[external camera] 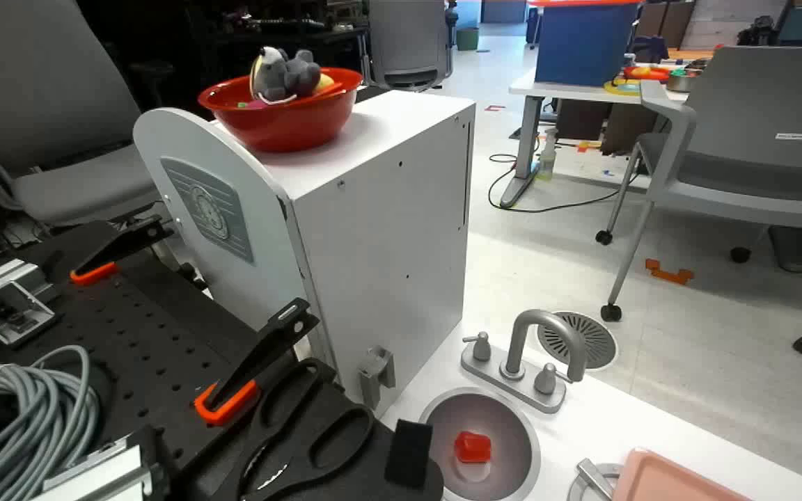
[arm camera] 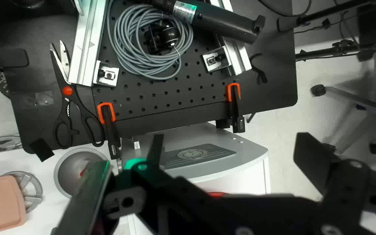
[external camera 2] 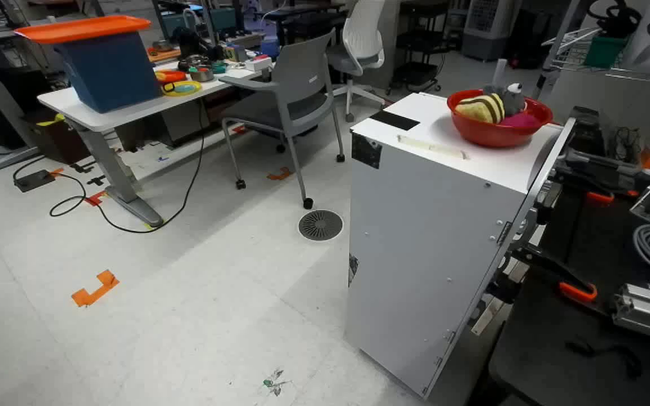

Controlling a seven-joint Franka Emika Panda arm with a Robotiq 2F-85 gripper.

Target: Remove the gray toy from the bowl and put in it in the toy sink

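The gray toy (external camera: 288, 75) sits high in the red bowl (external camera: 282, 129) on top of a white cabinet. It also shows in an exterior view (external camera 2: 512, 101), partly behind a yellow striped toy, with the bowl (external camera 2: 491, 135) around them. The toy sink (external camera: 530, 445) is a gray basin with a faucet (external camera: 561, 334), low beside the cabinet; it also shows in the wrist view (arm camera: 60, 169). My gripper (arm camera: 229, 139) is open and empty in the wrist view, above the table edge and cabinet front. There only a sliver of the bowl (arm camera: 217, 195) shows; the gray toy is hidden.
A red item (external camera: 473, 447) lies in the sink. A yellow striped toy (external camera 2: 480, 108) shares the bowl. The white cabinet (external camera: 387, 195) stands tall between table and sink. Orange-tipped clamps (arm camera: 106, 112), scissors (arm camera: 68, 98) and coiled cable (arm camera: 126, 42) are on the black table.
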